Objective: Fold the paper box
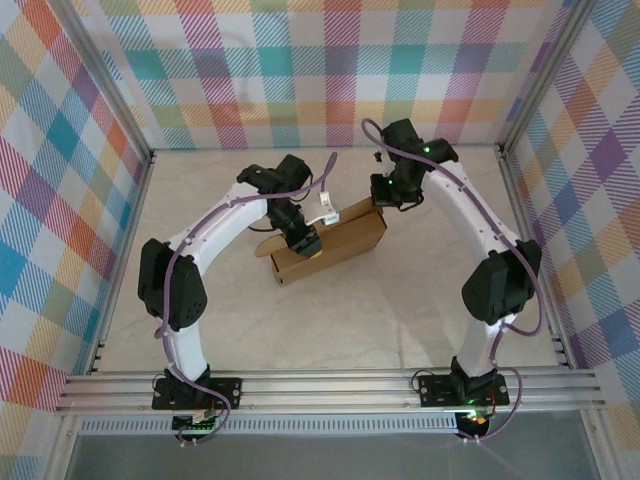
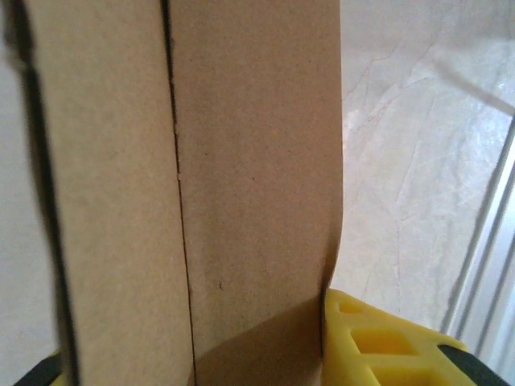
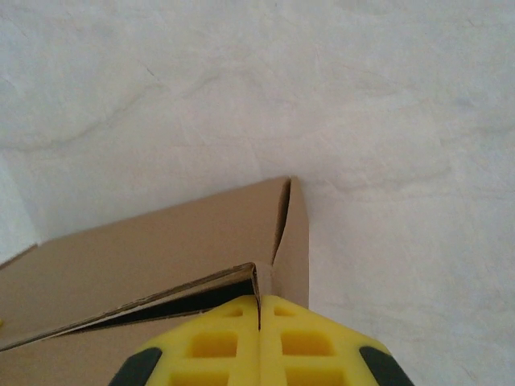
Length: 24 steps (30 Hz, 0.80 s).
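The plain brown corrugated paper box (image 1: pixel 335 243) sat half-formed in the middle of the pale marbled counter (image 1: pixel 400 330). The right fingers (image 3: pixel 213 346) were pressed together, pinching a wall flap at its right-hand corner, probably to keep that wall upright. The left fingers (image 2: pixel 378 342) flanked an upright cardboard panel at the other end, seemingly bracing it. I could not tell whether they clamped it.
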Each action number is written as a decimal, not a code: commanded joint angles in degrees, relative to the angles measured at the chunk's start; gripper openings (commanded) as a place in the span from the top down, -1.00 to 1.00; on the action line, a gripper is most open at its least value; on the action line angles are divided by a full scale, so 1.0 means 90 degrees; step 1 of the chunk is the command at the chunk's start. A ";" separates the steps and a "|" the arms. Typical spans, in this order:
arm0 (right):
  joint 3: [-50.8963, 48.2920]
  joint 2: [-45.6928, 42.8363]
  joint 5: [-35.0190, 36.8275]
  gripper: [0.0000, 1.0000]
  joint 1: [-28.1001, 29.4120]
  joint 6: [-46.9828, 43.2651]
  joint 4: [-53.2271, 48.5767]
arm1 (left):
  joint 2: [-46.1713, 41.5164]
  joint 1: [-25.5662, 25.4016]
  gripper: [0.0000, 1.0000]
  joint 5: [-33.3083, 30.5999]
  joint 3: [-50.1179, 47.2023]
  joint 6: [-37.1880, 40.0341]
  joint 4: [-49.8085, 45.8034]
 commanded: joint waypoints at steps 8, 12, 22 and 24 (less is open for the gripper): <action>-0.2025 -0.1059 -0.0361 1.00 0.0055 -0.0415 0.2413 | 0.0711 0.0124 0.46 0.1230 0.0465 -0.0194 -0.0626; -0.2471 -0.1268 -0.0353 1.00 0.0045 -0.0813 0.2705 | 0.0683 0.0198 0.46 0.1134 0.0373 -0.0063 -0.0639; -0.3420 -0.1554 -0.0864 1.00 -0.0017 -0.1600 0.3722 | 0.0686 0.0387 0.45 0.1205 0.0220 0.0103 -0.0700; -0.3756 -0.1650 -0.1000 1.00 -0.0010 -0.1826 0.4089 | 0.0682 0.0428 0.45 0.1209 0.0179 0.0145 -0.0681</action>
